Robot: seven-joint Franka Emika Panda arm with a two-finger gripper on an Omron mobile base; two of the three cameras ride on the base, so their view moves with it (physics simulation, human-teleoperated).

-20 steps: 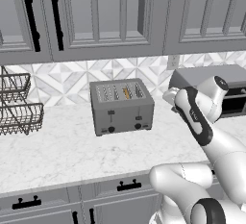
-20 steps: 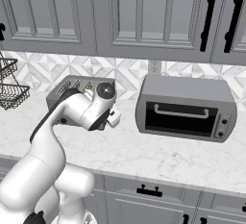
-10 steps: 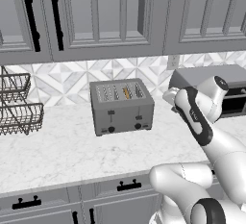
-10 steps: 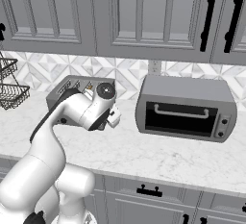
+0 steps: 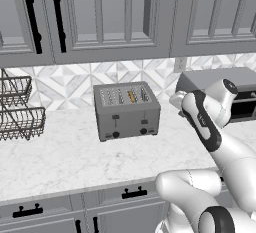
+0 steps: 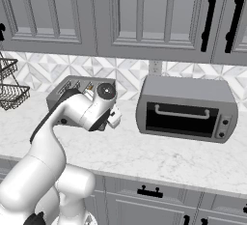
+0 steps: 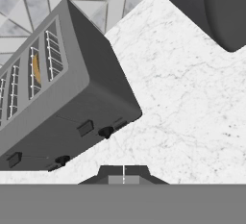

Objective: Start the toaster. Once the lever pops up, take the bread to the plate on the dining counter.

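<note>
Fingers: the gripper is clenched shut with nothing between its tips, hanging over bare marble just off the toaster's right front corner.
Surface: white marble-veined top, grey drawers beneath.
Toaster: boxy grey toaster stands upright near the tiled wall, both dark front levers toward the robot.
Bread: golden-brown bread sits edge-on in one top slot, second from the right; the other slots show only wire guides.
Toaster oven: grey toaster oven stands right of the toaster, apart from it.
Wire baskets: two stacked wire baskets at far left.
Cabinets: grey wall cabinets overhead.
</note>
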